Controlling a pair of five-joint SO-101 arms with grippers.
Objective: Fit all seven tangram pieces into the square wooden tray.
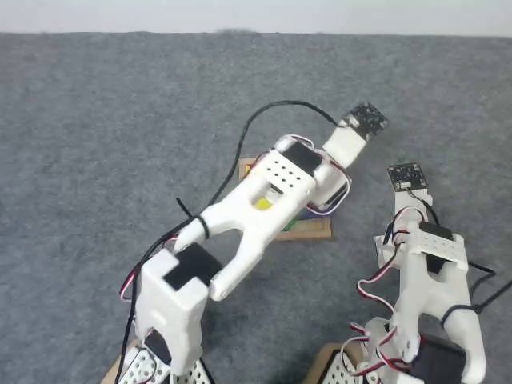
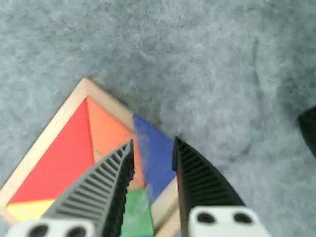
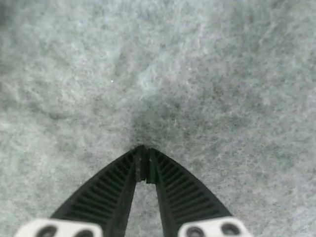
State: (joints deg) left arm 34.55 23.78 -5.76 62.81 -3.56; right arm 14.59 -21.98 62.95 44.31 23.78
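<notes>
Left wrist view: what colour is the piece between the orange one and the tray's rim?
Blue. The blue piece shows best in the left wrist view.

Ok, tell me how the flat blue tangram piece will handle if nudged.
The blue piece looks flat and rigid, so should slide, not roll. It seems to overlap the rim of the wooden tray, so a push may tip it in.

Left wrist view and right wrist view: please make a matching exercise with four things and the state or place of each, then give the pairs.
Things
1. red piece
2. blue piece
3. left claw
4. right claw

States
A. shut, above bare carpet
B. open, above the edge of the tray
C. flat inside the tray
D. lying across the tray's rim

Pairs: 1-C, 2-D, 3-B, 4-A
</notes>
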